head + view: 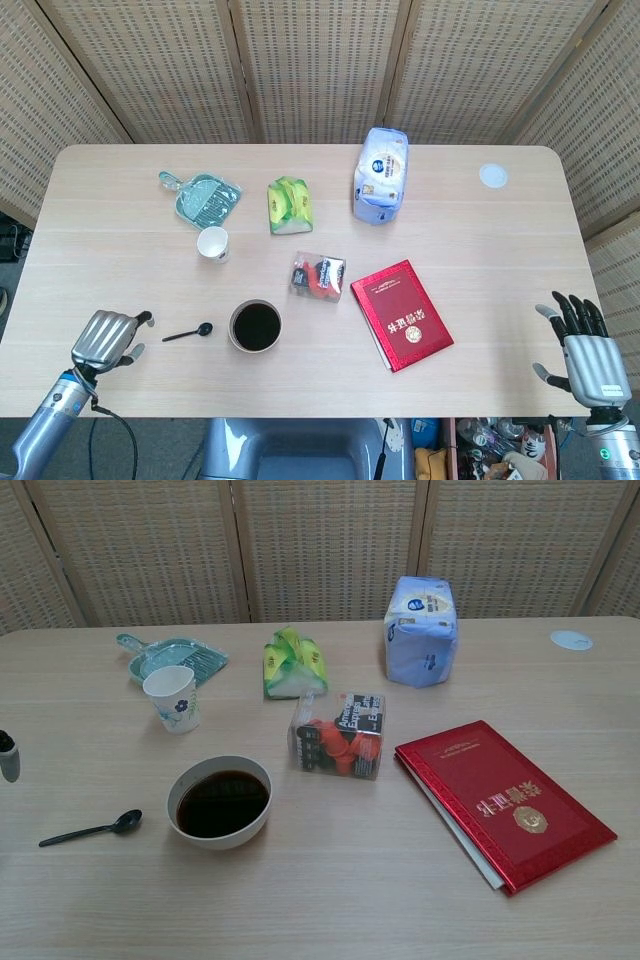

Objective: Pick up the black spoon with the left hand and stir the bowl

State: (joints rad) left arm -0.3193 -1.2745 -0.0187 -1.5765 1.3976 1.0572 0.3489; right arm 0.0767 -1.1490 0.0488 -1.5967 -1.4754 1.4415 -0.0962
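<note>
The black spoon (187, 333) (90, 829) lies flat on the table, its scoop end toward the white bowl (255, 326) (219, 802), which holds dark liquid. My left hand (106, 339) hovers just left of the spoon's handle, back up and fingers apart, holding nothing; only a fingertip (7, 755) shows at the chest view's left edge. My right hand (586, 353) stays open over the table's front right corner, far from both objects.
A paper cup (213, 243) and a teal dustpan (203, 196) stand behind the bowl. A clear snack box (318, 275), red book (402, 314), green packet (289, 204), blue tissue pack (381, 175) and a white lid (492, 176) occupy the middle and right.
</note>
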